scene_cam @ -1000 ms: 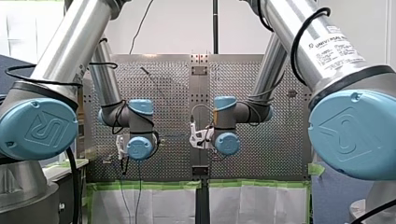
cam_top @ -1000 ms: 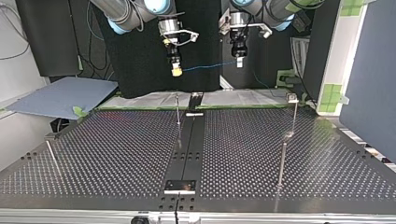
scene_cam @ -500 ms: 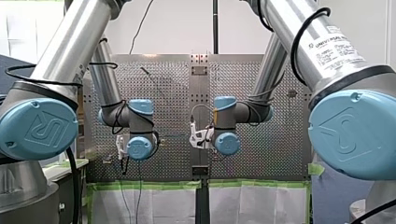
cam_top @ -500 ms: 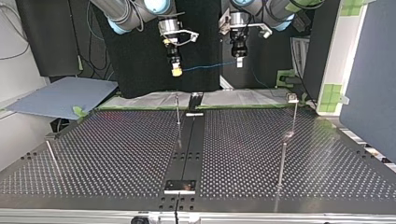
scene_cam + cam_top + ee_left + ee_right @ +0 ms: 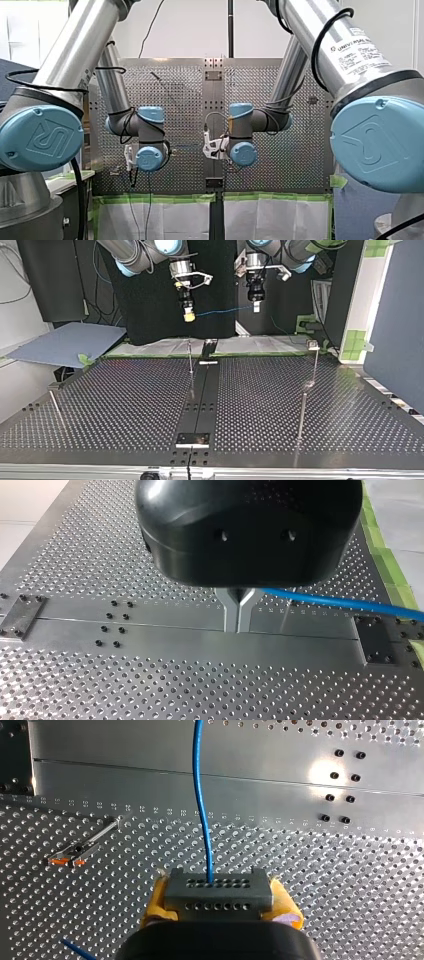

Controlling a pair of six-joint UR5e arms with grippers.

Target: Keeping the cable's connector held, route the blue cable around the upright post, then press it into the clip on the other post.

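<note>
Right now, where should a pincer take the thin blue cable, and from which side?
Mid-span, between my left pincer and the grey connector block in my right pincer, from above, fingers across the thin blue cable: it runs straight in free air.

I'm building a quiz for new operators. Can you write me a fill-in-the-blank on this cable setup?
The cable is ____ in colour.
My right gripper has ____ pads.
It is shut on the grey ____.
My left gripper pinches the ____.
Missing words: blue; yellow; connector; cable.
</note>
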